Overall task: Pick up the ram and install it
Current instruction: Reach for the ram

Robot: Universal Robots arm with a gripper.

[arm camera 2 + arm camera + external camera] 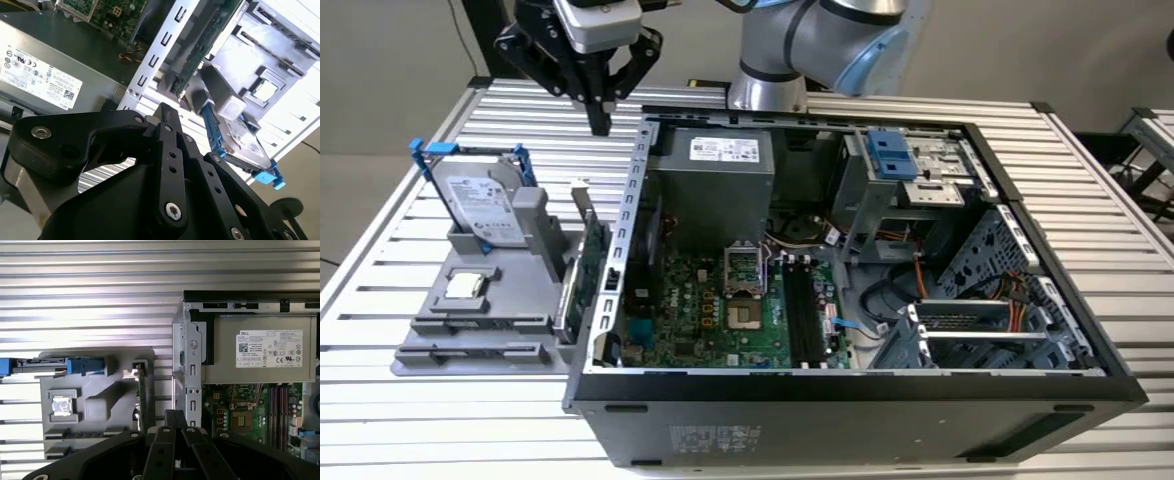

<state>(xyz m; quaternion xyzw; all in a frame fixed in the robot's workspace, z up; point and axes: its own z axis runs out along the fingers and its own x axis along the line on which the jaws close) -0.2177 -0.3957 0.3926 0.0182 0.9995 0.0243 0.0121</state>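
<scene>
The ram (pixel 566 298) is a thin grey-green stick standing on edge in a low slot at the front of the grey holder (pixel 420 335), in the exterior view. It stands beside the taller green expansion card (pixel 595 270). My gripper (pixel 600 122) hangs above the table behind the holder, off the case's far left corner, well apart from the ram. Its black fingers point down, pressed together with nothing between them. Both wrist views show the gripper (pixel 175 416) (pixel 167 114) shut and empty. The motherboard's dark memory slots (pixel 801 310) lie open inside the case.
The open computer case (pixel 854 385) takes up the table's middle and the exterior view's right. The holder carries a silver hard drive with blue rails (pixel 480 205) and a small square chip (pixel 464 285). The case's power supply (pixel 714 175) and left wall (pixel 630 230) stand close to the gripper.
</scene>
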